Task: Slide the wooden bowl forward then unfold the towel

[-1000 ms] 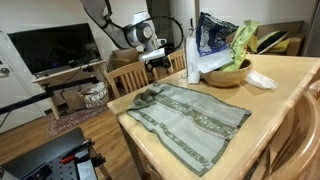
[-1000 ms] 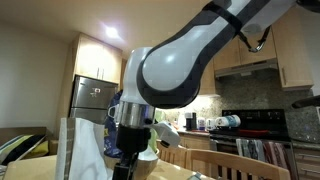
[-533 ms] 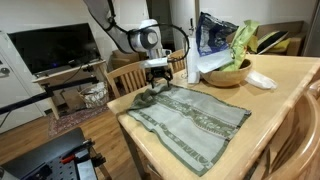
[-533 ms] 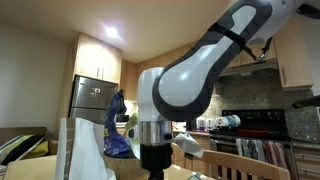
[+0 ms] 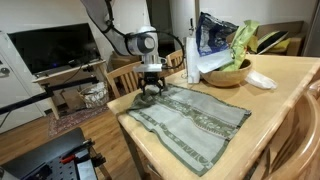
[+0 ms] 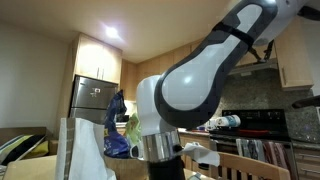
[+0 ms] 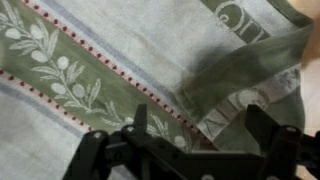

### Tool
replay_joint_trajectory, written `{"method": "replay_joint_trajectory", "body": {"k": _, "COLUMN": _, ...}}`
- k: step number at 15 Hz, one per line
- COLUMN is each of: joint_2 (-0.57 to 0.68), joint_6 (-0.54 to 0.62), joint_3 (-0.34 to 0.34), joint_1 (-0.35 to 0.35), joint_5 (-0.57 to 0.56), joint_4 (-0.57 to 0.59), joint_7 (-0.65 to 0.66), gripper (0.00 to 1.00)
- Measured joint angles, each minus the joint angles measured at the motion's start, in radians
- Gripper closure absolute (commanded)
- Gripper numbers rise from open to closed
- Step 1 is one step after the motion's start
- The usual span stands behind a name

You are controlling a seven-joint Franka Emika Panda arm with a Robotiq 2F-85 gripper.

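Observation:
The grey-green towel (image 5: pixel 190 118) lies spread on the wooden table (image 5: pixel 290 70), with its far-left corner folded over in a bunch (image 5: pixel 146 99). My gripper (image 5: pixel 150 90) hangs just above that folded corner. In the wrist view the towel (image 7: pixel 90 70) fills the frame with its olive-patterned stripe, and the folded flap (image 7: pixel 250 60) lies at the right. My gripper (image 7: pixel 200 135) is open, its two fingers standing either side of the flap's edge, holding nothing. The wooden bowl (image 5: pixel 228 72) sits beyond the towel with a green bag in it.
A crumpled white plastic bag lies beside the bowl. A white paper bag (image 5: pixel 192 58) and a blue bag (image 5: pixel 214 35) stand behind it. A wooden chair (image 5: pixel 125 75) stands at the table's edge below the arm. The arm (image 6: pixel 190 95) fills an exterior view.
My gripper has moved down and toward the table, from above the chair back to just over the towel's folded corner. The towel and bowl have not moved.

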Motion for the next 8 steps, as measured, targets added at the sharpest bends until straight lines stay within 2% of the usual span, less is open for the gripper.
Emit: {"method": "replay_joint_trajectory", "body": {"k": 8, "joint_2": 0.044, "joint_6": -0.018, "joint_3": 0.063, "joint_1": -0.026, "joint_5": 0.023, "joint_4": 0.000, "joint_7": -0.143, "gripper": 0.00}}
